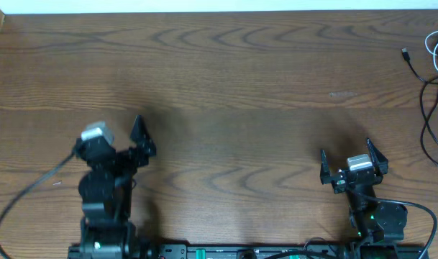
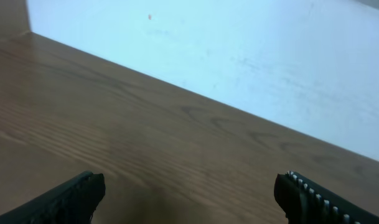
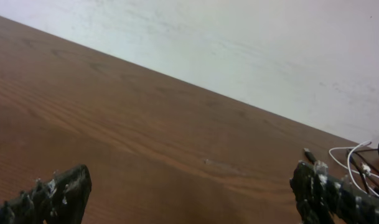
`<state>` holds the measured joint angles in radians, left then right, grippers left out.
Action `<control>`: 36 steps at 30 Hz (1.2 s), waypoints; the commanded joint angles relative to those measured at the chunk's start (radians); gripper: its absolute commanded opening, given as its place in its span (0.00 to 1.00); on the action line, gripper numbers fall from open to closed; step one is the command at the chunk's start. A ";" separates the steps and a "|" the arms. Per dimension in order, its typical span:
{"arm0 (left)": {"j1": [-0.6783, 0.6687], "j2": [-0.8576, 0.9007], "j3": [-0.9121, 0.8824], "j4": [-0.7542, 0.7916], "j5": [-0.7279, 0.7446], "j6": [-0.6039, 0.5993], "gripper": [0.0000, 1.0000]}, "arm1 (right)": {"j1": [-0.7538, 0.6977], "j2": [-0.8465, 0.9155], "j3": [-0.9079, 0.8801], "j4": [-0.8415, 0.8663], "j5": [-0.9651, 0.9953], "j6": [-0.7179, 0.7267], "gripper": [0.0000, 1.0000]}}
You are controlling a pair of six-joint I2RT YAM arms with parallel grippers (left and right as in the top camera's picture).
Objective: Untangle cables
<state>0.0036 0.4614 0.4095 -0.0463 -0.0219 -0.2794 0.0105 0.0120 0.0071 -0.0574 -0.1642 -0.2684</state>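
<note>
Black and white cables (image 1: 423,108), far right

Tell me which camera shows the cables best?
Overhead: the cables lie at the right edge of the table, partly cut off. The right wrist view catches only a few strands; the left wrist shows none.

The brown wooden table (image 1: 226,86) with wavy grain runs up to a white wall (image 1: 204,6). Thin black and white cables (image 1: 429,93) lie looped on it near the wall's right end, partly cut off from view, with a small black plug (image 1: 405,52) farthest to the left.
</note>
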 commanded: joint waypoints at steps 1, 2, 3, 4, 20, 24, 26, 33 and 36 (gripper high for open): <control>0.029 -0.158 -0.117 0.012 0.010 0.018 0.93 | -0.004 -0.005 -0.002 -0.003 -0.010 0.017 0.99; 0.034 -0.193 -0.143 0.012 0.010 0.018 0.93 | -0.004 -0.005 -0.002 -0.003 -0.010 0.017 0.99; 0.039 -0.231 -0.172 0.012 0.009 0.018 0.93 | -0.004 -0.005 -0.002 -0.003 -0.010 0.017 0.99; 0.043 -0.258 -0.193 0.012 0.009 0.018 0.93 | -0.004 -0.005 -0.002 -0.003 -0.010 0.017 0.99; 0.047 -0.460 -0.406 -0.027 0.003 0.066 0.93 | -0.004 -0.005 -0.002 -0.003 -0.010 0.017 0.99; 0.047 -0.460 -0.406 -0.026 0.011 0.065 0.93 | -0.004 -0.005 -0.002 -0.003 -0.010 0.017 0.99; 0.047 -0.460 -0.406 -0.026 0.011 0.065 0.93 | -0.004 -0.005 -0.002 -0.003 -0.010 0.017 0.99; 0.047 -0.455 -0.406 -0.026 0.011 0.065 0.93 | -0.004 -0.005 -0.002 -0.003 -0.010 0.017 0.99; 0.047 -0.455 -0.406 -0.026 0.011 0.065 0.93 | -0.004 -0.005 -0.002 -0.003 -0.010 0.017 0.99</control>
<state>0.0452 0.0109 0.0219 -0.0296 -0.0059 -0.2310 0.0105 0.0120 0.0071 -0.0570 -0.1646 -0.2680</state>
